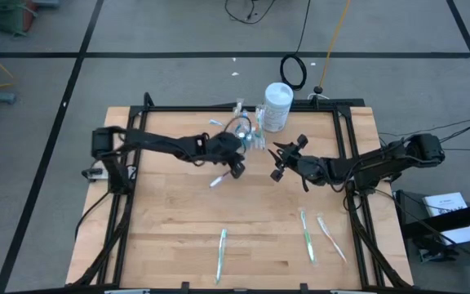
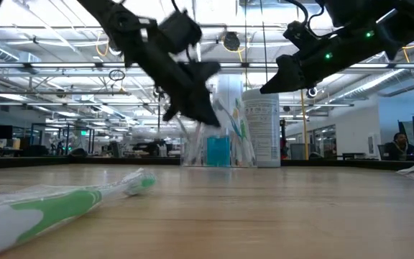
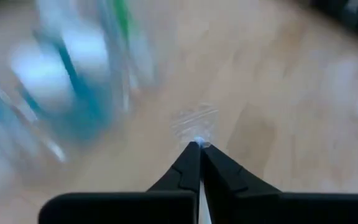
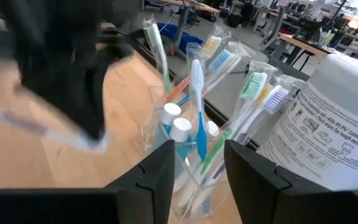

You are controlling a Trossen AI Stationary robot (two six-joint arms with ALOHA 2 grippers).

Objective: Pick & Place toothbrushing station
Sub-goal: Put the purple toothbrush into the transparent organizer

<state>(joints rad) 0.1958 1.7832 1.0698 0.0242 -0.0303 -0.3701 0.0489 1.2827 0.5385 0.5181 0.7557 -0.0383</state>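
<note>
Left claw (image 1: 237,170) is pinched on a wrapped toothbrush (image 1: 218,180) above the counter (image 1: 170,220), beside the clear cup (image 4: 185,165) of toothbrushes and blue tubes — right claw (image 1: 277,162) hovers near, fingers parted, empty.

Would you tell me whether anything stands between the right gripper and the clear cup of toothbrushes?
Nothing visible does. In the right wrist view the clear cup sits straight ahead of the open right gripper. The white canister stands beside the cup, and the left gripper, shut on a wrapped toothbrush, hangs off to the side.
</note>
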